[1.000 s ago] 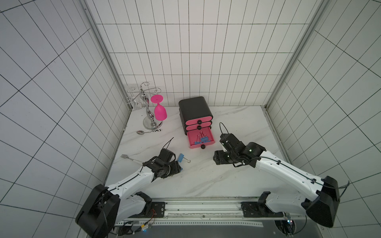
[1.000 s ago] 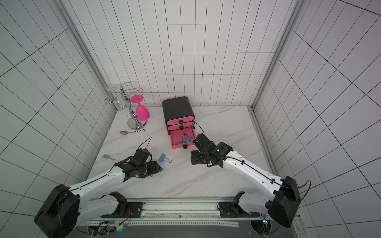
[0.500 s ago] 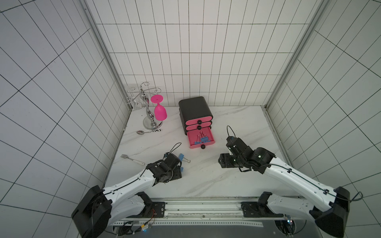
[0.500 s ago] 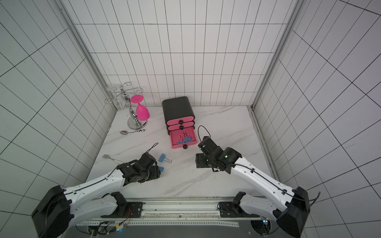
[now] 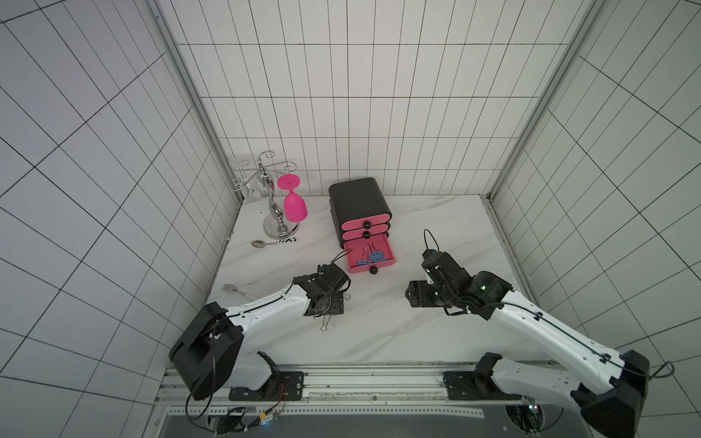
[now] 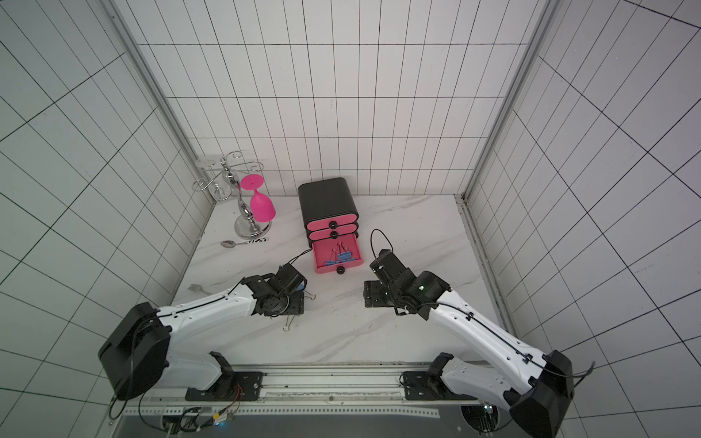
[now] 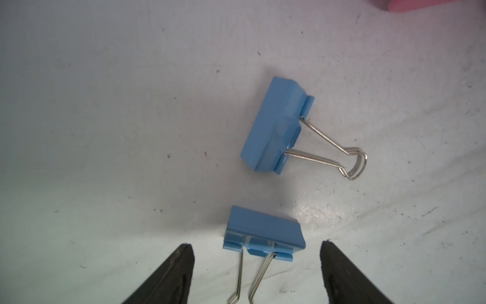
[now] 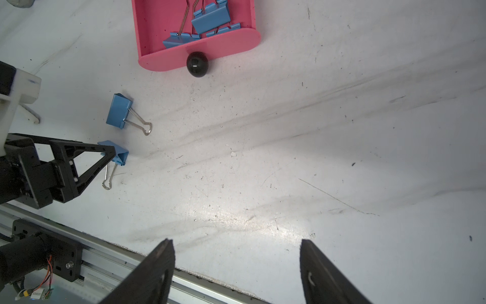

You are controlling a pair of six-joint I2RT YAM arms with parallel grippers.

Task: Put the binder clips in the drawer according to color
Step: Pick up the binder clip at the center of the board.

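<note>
The black chest [image 5: 358, 201] has its bottom pink drawer [image 5: 352, 252] pulled out, its front [image 8: 226, 44] showing in the right wrist view, with several blue binder clips [image 5: 373, 258] [image 8: 210, 19] inside. Two more blue clips lie on the table. One [image 7: 264, 234] [image 8: 119, 156] sits between the spread fingers of my left gripper [image 7: 257, 244] [image 5: 329, 308], untouched on both sides. The other [image 7: 276, 126] [image 8: 118, 111] lies just beyond it, toward the drawer. My right gripper [image 8: 235, 240] [image 5: 413, 297] hangs open over bare table right of the drawer, holding nothing.
A chrome glass rack with a pink goblet [image 5: 294, 204] stands at the back left. A spoon [image 5: 260, 244] lies before it and a fork [image 5: 231, 290] near the left wall. The metal rail [image 5: 341, 379] runs along the table's front edge.
My right arm has moved a little to the right. My left gripper has turned a little, and a clip's wire handles now show beside it.
</note>
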